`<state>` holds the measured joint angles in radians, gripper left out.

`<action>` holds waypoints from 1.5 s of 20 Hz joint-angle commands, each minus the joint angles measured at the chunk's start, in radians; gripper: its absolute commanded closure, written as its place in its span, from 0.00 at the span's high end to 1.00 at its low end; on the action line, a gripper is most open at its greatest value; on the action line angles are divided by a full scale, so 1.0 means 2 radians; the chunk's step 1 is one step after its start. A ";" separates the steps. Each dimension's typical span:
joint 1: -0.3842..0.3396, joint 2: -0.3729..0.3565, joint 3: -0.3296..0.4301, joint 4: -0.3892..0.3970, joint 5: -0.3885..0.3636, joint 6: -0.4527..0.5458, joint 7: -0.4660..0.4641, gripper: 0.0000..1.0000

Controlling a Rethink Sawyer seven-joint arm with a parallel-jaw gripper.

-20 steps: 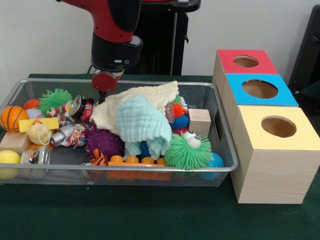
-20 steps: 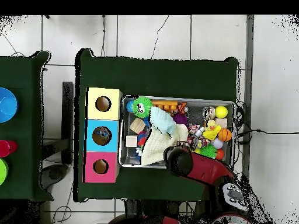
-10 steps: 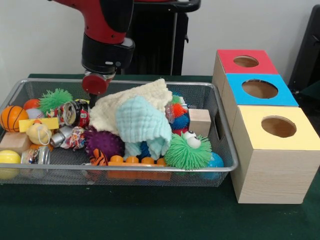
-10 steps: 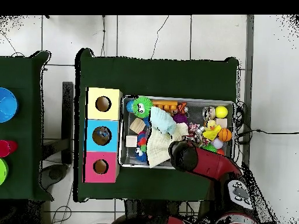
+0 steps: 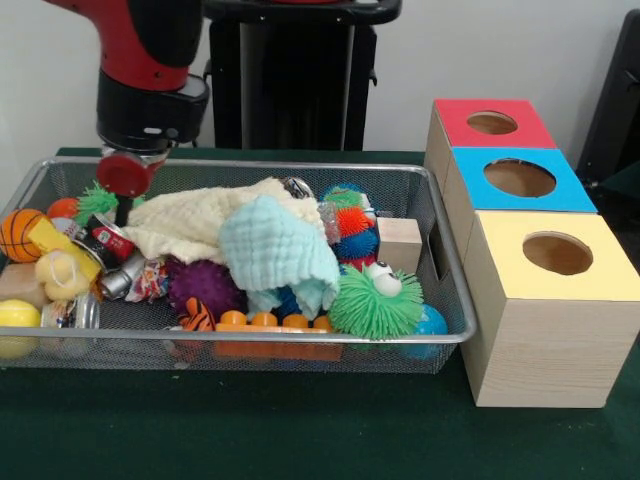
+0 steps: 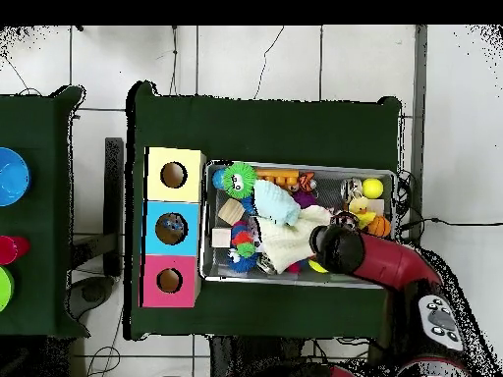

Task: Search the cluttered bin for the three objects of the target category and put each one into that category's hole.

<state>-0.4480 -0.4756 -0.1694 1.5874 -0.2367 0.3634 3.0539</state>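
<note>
Gripper [image 5: 123, 190] is down in the left part of the wire bin [image 5: 400, 180], right at the edge of the cream cloth [image 5: 190, 225]; can't tell if it's gripping anything. Toys sit jumbled around it, and the three-hole box [image 5: 540, 240] stands just beside the bin.

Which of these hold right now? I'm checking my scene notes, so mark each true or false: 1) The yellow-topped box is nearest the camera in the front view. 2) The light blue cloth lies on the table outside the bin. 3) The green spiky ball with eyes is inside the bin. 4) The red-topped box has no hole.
1) True: the yellow-topped box stands in front of the blue and red ones.
2) False: the light blue cloth lies inside the wire bin, on the toys.
3) True: the green spiky ball sits by the bin's front rim.
4) False: the red-topped box has a round hole.
</note>
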 commanded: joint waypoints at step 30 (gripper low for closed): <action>-0.125 0.012 0.195 -0.230 -0.165 0.124 -0.358 0.00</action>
<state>-0.6267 -0.4575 0.1234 1.2642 -0.4800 0.6235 2.6891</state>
